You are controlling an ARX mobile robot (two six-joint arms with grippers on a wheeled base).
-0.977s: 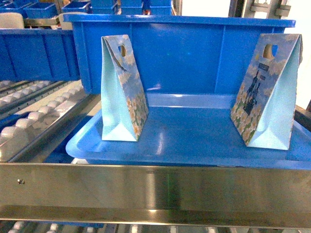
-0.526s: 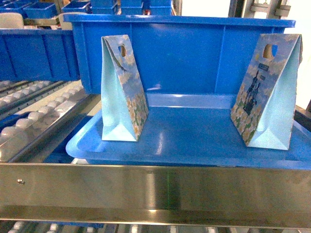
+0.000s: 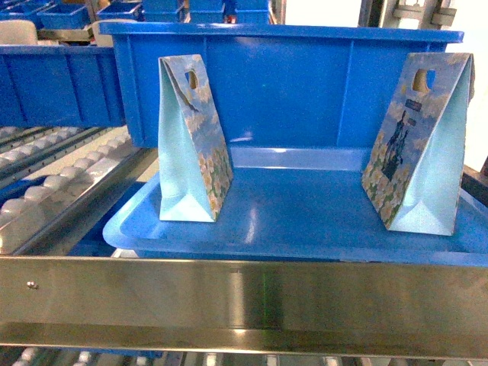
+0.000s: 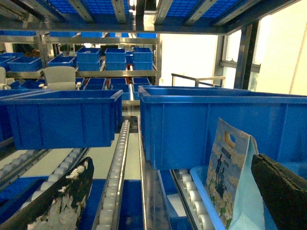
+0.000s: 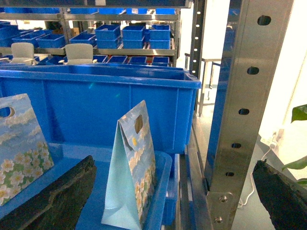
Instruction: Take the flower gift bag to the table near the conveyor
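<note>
Two paper bags upright on a shallow blue tray (image 3: 290,221), well apart, neither touched by anything. Flower gift bag (image 3: 191,141) near the tray's left side, pale blue gusset toward the head camera, sky-and-daisy print on its broad face, cut-out handle hole at the folded top. Second gift bag (image 3: 419,145) near the tray's right side, leaning slightly, with a dark castle-like figure among flowers on its printed face. Large blue bin (image 3: 305,84) directly behind both bags, tray edge against its wall. Conveyor (image 3: 61,183) of white rollers sloping along the left of the tray, another blue bin above it. Shiny steel rail (image 3: 244,297) across the foreground, below the tray's front rim. Neither arm visible from the head camera. Left gripper (image 4: 170,165) spread wide, nothing between its worn black fingers (image 4: 57,201), facing the bins and roller lanes, a bag on the tray's edge low at the right of that view. Right gripper (image 5: 173,165) likewise spread wide and holding nothing, one daisy bag standing ahead of it, a perforated steel post (image 5: 240,110) close on its right.
</note>
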